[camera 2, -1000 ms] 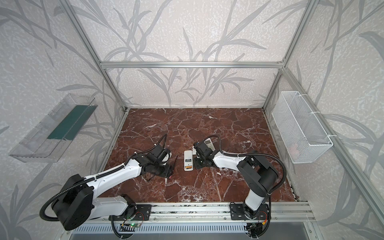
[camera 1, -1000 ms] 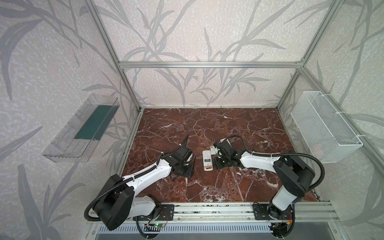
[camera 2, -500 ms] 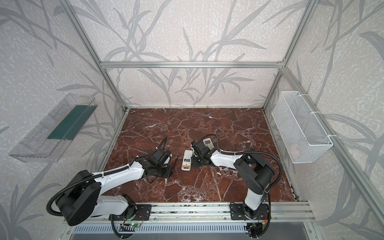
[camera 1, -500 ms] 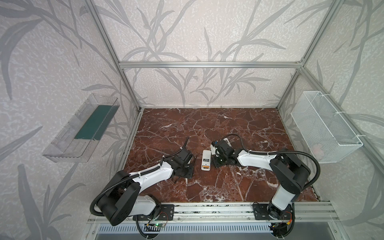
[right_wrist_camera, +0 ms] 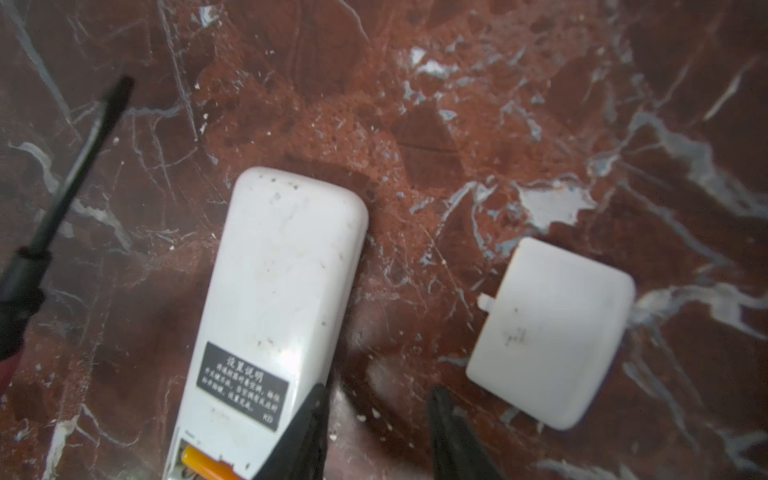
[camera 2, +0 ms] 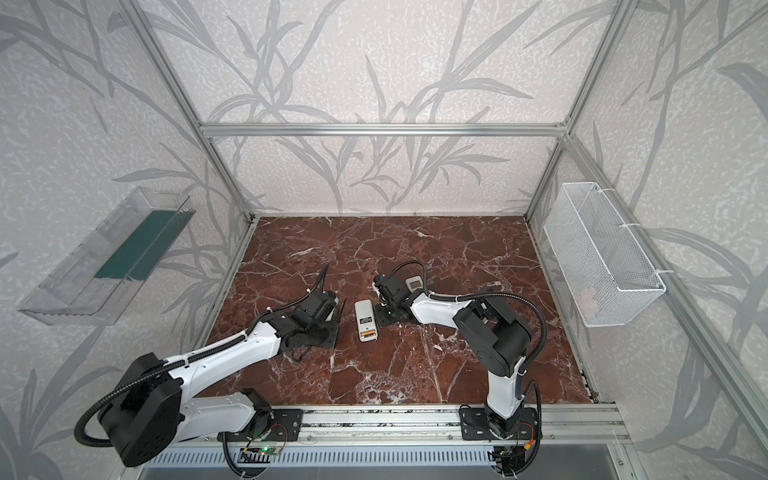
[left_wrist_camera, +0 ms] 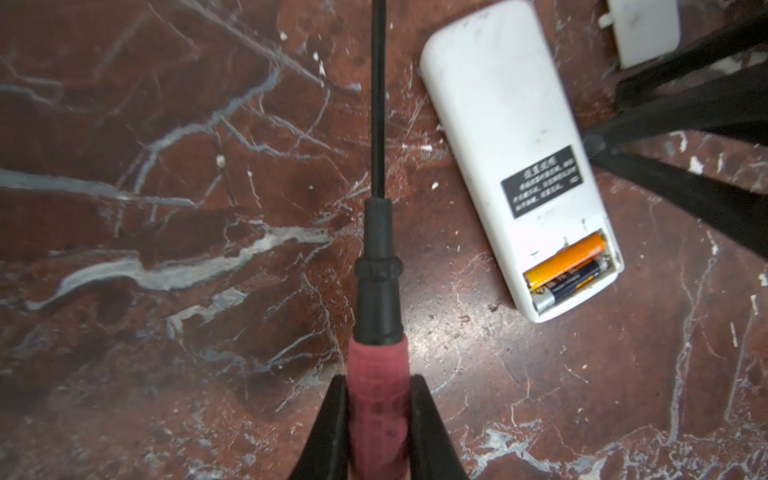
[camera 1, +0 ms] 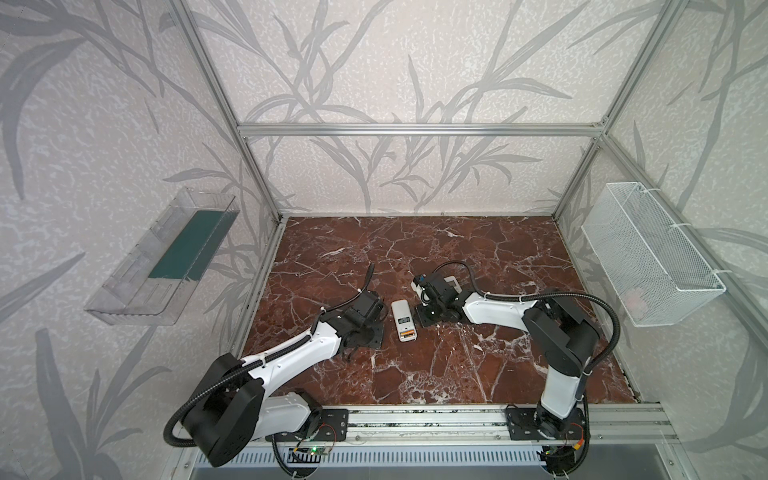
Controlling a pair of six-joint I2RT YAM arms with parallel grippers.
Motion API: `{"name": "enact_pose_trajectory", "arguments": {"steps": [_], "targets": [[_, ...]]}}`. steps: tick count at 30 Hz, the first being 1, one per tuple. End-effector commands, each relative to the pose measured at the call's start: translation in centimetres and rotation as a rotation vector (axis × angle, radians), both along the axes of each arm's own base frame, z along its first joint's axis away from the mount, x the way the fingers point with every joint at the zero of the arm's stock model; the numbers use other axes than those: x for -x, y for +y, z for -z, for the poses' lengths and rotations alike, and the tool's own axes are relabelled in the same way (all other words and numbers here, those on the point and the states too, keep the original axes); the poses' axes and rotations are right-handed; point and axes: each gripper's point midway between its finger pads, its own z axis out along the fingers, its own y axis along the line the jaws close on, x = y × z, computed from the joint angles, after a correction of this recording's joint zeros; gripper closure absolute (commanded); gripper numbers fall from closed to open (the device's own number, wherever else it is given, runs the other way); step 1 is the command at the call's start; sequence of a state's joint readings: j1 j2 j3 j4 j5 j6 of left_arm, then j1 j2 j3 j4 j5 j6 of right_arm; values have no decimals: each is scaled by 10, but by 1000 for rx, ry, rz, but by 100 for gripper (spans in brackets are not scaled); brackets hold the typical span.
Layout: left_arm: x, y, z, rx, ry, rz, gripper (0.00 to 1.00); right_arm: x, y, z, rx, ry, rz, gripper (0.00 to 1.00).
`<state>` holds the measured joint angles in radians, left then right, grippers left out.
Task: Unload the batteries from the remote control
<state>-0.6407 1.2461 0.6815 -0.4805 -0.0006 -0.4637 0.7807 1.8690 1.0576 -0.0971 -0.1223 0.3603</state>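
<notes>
The white remote lies back up on the marble floor between my two grippers. Its compartment is uncovered, with the batteries in it: an orange one and a dark one side by side. My left gripper is shut on the pink handle of a screwdriver, whose black shaft runs alongside the remote. My right gripper is open and empty. One of its fingers rests at the remote's edge, near the orange battery.
A white battery cover lies loose beside the right gripper. A white device with a grey window sits behind the right wrist. A clear shelf hangs on the left wall, a white mesh basket on the right.
My left gripper's jaws have closed onto the screwdriver handle. The right gripper and the remote have shifted slightly to the left.
</notes>
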Motion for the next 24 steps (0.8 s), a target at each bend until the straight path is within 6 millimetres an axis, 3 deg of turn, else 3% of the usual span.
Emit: {"name": "enact_pose_trajectory", "arguments": {"steps": [1,5,7,12,18,24], "targets": [[-10,4,-30,-26,-59,-8,99,1,7,-11,-17,-23,-42,59],[-18,-6,-66,24,-118,47,100,-1,2,-52,-67,-165,-73,59],[-21,-11,-86,63,-139,72,100,1,-3,-83,-101,-283,-110,57],[-21,-20,-119,191,-91,125,100,14,-13,-133,-129,-594,-241,53],[-3,-34,-150,364,18,231,100,48,2,-161,34,-1007,-554,43],[21,-43,-161,430,122,308,100,52,21,-179,177,-1276,-706,37]]}}
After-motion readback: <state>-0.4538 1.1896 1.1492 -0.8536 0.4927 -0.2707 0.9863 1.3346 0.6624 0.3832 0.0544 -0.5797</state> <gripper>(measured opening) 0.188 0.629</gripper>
